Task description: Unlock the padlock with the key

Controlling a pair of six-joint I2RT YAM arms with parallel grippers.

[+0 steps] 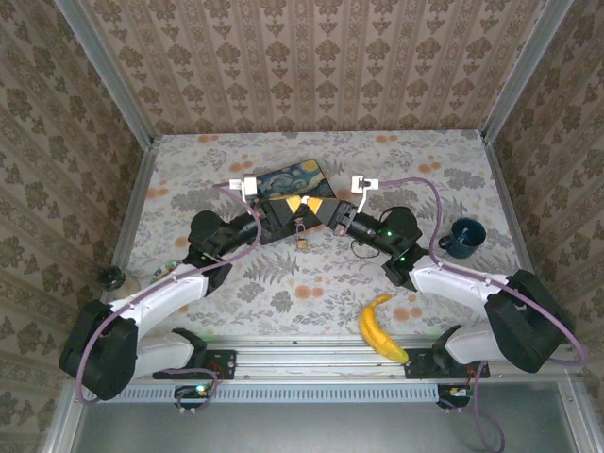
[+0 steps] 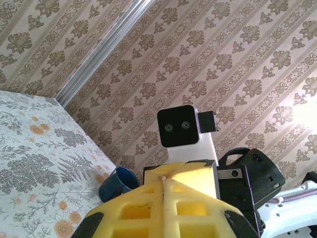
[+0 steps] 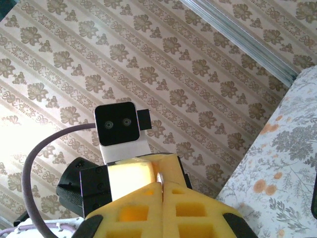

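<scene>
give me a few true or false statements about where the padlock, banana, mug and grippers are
1. The banana lies near the right arm's base. True.
2. The mug stands on the left side of the table. False: it is on the right side, beside the right arm.
3. The left gripper and right gripper meet tip to tip just in front of the box. True.
4. The padlock lies next to the banana. False: it is mid-table, right by the two gripper tips.
5. The left gripper's fingers are wide open. False: the left wrist view shows them pressed together.
</scene>
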